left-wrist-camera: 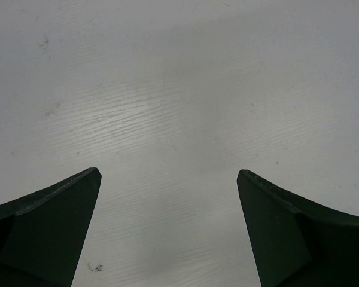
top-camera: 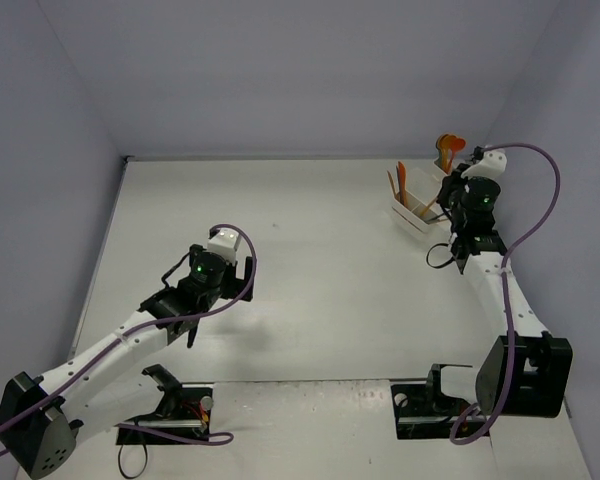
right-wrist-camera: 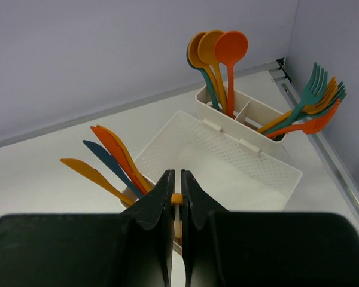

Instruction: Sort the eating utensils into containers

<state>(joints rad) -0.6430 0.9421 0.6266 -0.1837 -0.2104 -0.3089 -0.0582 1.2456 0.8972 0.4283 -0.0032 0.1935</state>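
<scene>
Right wrist view: the right gripper (right-wrist-camera: 175, 179) is clamped on an orange utensil (right-wrist-camera: 176, 198), seen edge-on and probably a knife. The bins (right-wrist-camera: 269, 170) lie directly ahead. The knives (right-wrist-camera: 112, 149) stand in the compartment just upper left of the fingertips, leaning left.

Left wrist view: the left gripper (left-wrist-camera: 167, 179) is open above bare counter (left-wrist-camera: 179, 89).

Top view: the bins sit at upper right, tight against the wall (top-camera: 565, 120). The left arm (top-camera: 130, 335) is well apart.

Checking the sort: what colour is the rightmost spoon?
The spoon is orange, clearest in right wrist view.
</scene>
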